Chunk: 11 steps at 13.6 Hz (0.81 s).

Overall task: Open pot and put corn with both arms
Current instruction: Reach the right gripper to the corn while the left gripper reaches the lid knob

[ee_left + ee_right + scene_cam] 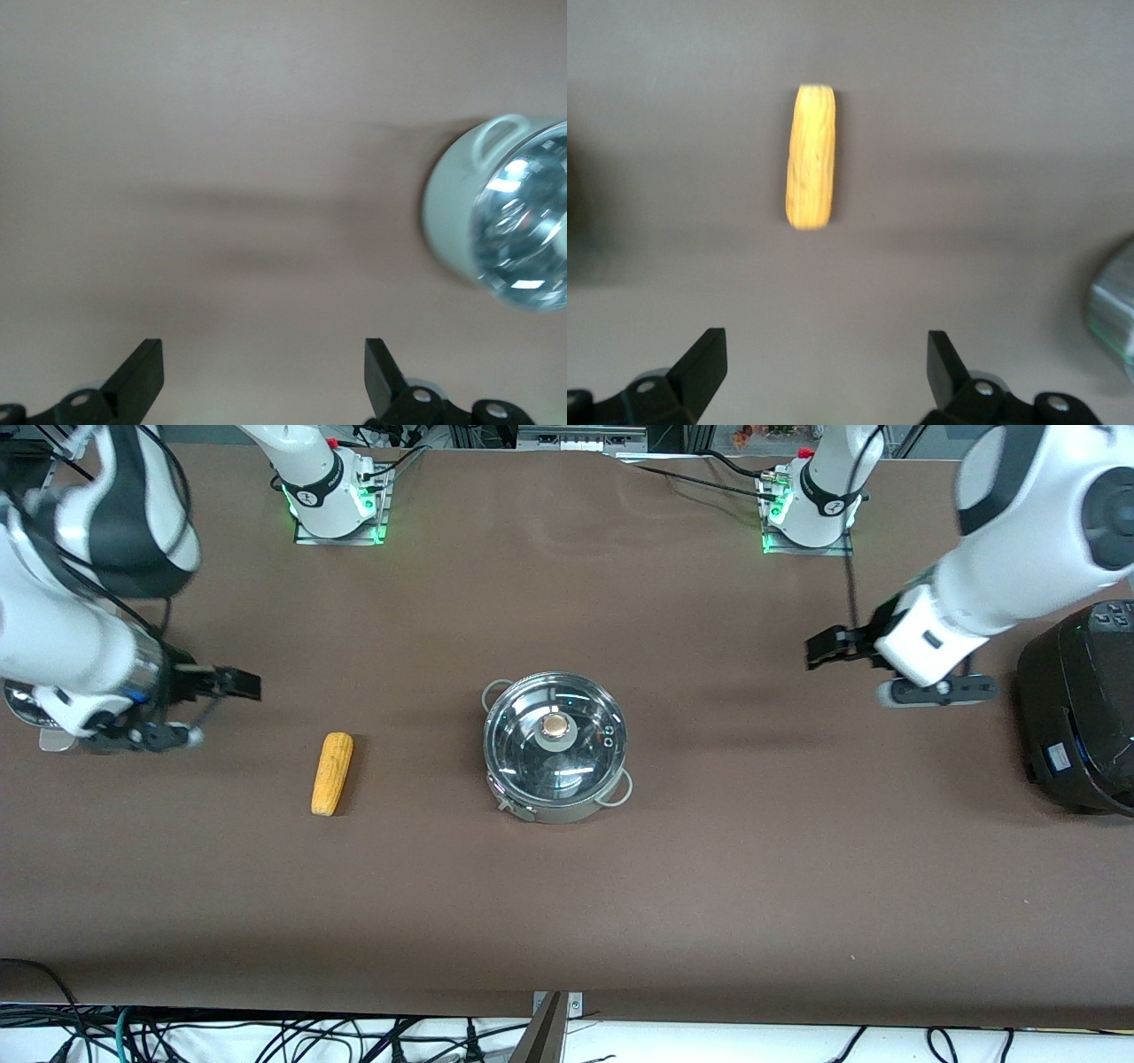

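— Left end effector (pixel 828 651): jaws spread, empty, over bare counter (pixel 567 903) toward the cooker (pixel 1076 708). Right end effector (pixel 232 685): likewise, up beside the corn (pixel 332 773).

— Corn lying mid-counter, pot (pixel 555 747) beside it, lid (pixel 555 733) on. Approach stage, probably. Next: pinch the knob (pixel 555 726), lift.

No text, brand or number can be read anywhere. The black cooker (pixel 1081 708), at the left arm's end of the surface past the left claw (pixel 819 648), carries a small blue label low on its wall and a panel of buttons on top, but neither is legible. The collars on the two arm bases bear a small dark round mark each, too small to make out.
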Available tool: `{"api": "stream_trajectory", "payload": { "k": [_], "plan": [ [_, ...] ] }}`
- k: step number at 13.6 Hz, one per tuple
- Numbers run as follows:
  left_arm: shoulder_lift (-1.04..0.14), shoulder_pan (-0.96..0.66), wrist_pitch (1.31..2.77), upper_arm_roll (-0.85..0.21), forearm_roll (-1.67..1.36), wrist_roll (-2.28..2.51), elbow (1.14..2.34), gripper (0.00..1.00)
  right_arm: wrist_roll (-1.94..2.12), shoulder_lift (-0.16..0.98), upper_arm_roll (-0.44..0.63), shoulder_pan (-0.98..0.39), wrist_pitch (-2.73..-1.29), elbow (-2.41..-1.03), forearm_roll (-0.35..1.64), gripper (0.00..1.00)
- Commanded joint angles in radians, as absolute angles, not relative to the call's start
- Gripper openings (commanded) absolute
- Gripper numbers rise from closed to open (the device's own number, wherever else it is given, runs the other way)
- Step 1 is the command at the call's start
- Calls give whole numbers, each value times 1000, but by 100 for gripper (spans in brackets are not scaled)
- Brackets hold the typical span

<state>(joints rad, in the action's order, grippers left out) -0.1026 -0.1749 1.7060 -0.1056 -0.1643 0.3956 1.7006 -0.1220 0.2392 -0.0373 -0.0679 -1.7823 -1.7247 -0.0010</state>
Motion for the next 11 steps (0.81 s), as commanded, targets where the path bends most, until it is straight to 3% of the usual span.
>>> {"api": "stream_trajectory", "payload": {
  "k": [1, 6, 9, 11],
  "plan": [
    [-193, -205, 1819, -221, -178, 561, 1671, 100, -233, 280, -37, -95, -1937, -1808, 9, 100],
    [-429, -403, 1894, -186, -172, 794, 1438, 100, -405, 429, -37, -100, -2127, -1818, 9, 100],
    [-590, -607, 1902, -51, -134, 914, 1264, 100, -491, 474, -35, -144, -2308, -1899, -3, 100],
    [-671, -685, 1902, 6, -133, 937, 1180, 99, -503, 501, -28, -156, -2352, -1908, -24, 100]
  ]
}}
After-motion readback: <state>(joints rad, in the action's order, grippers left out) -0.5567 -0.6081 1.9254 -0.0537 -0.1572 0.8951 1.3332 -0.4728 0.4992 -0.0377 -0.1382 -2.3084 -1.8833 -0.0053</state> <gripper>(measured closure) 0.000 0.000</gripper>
